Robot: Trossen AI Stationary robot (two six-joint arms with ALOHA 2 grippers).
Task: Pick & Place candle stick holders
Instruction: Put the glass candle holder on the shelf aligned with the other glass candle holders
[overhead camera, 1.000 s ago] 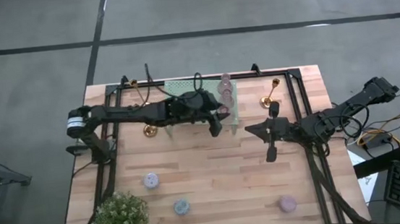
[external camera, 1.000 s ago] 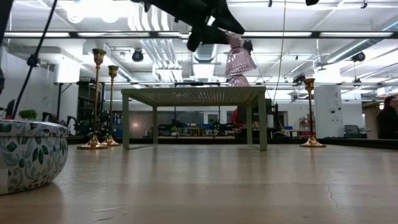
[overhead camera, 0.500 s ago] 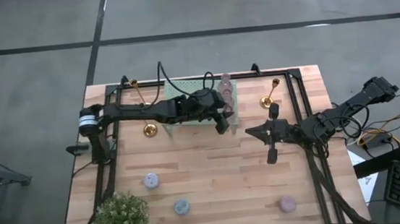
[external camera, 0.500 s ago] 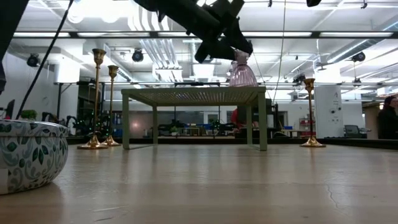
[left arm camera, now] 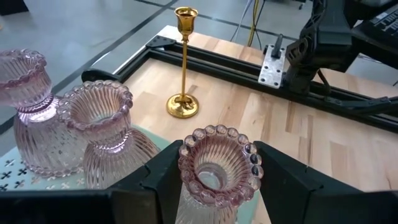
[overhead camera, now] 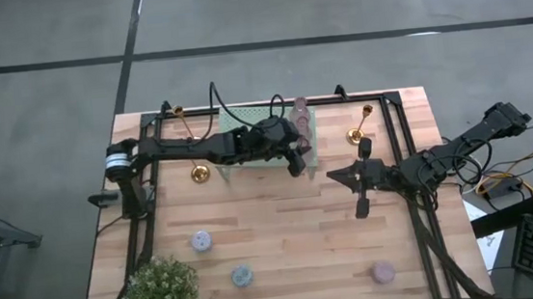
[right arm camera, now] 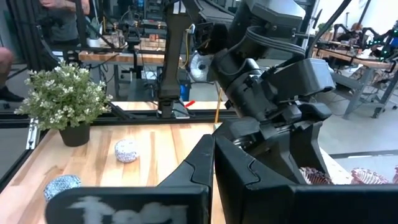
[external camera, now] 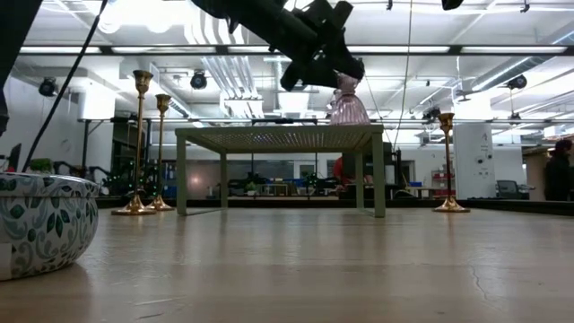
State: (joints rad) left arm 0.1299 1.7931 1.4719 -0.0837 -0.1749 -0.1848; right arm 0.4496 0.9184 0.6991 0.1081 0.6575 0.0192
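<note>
The left gripper (left arm camera: 217, 171) has its jaws clamped on a ribbed pink glass candle holder (left arm camera: 217, 163), held at the mint-green rack's (overhead camera: 243, 122) right end, seemingly resting on its top; two more pink glass holders (left arm camera: 99, 134) stand just beside it on the rack; a gold candlestick (left arm camera: 183, 62) stands on the table (overhead camera: 284, 235) beyond; the right gripper (overhead camera: 360, 192) waits with jaws together over the table's right half.
</note>
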